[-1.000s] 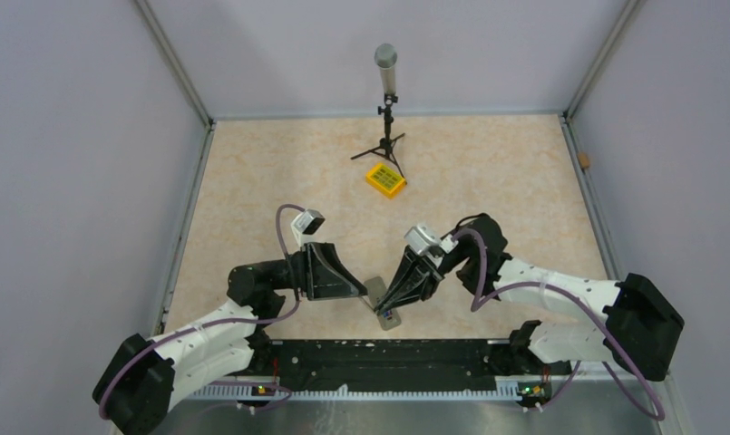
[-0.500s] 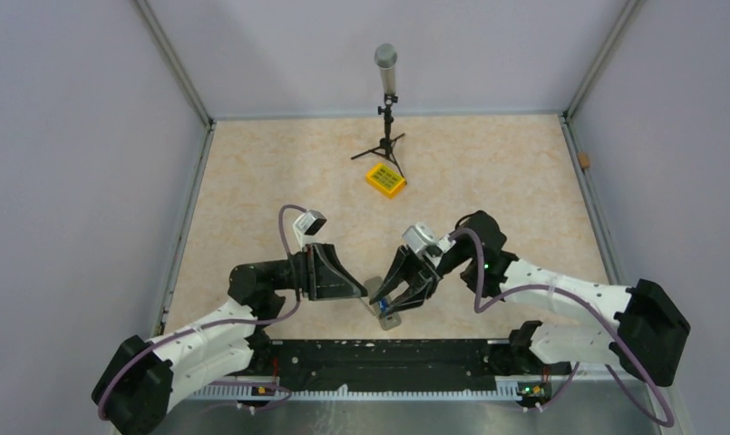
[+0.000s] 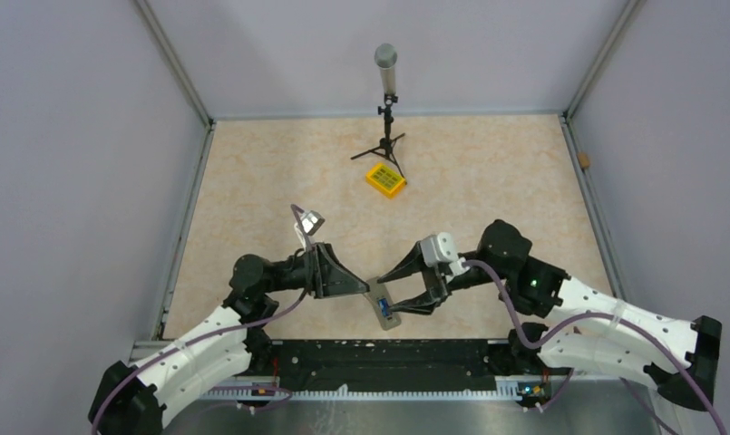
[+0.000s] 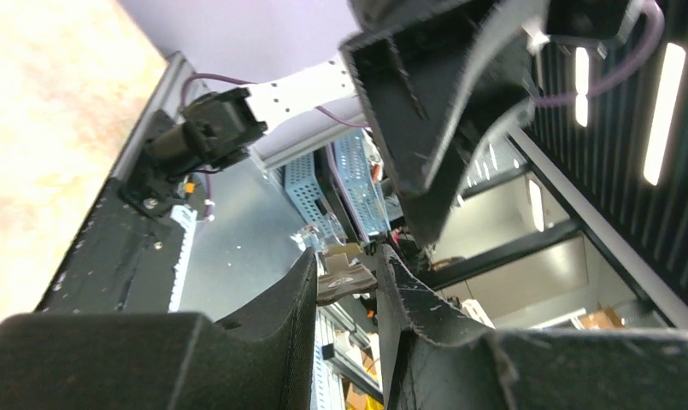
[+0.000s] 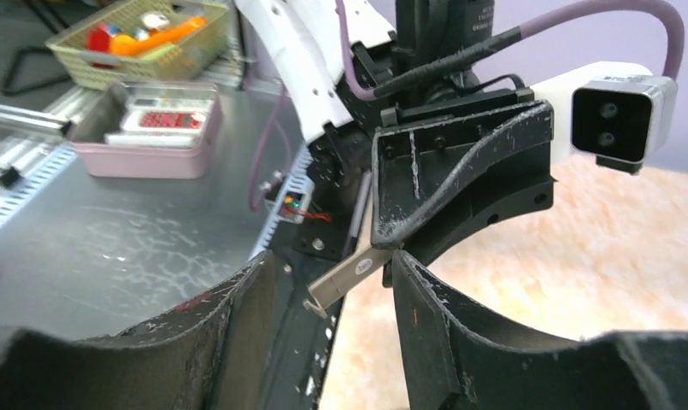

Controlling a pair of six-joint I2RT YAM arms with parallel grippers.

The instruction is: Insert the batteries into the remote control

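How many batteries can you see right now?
1: a blue battery sits in the remote control, which the left gripper holds by its far end. Others may be hidden.

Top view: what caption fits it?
Left end effector grips the remote control while the open right end effector straddles it.

White arm shells (image 3: 207,340), black joints (image 3: 250,272), scuffed black tools (image 5: 332,256) — purple cables (image 5: 571,15) looping alongside.
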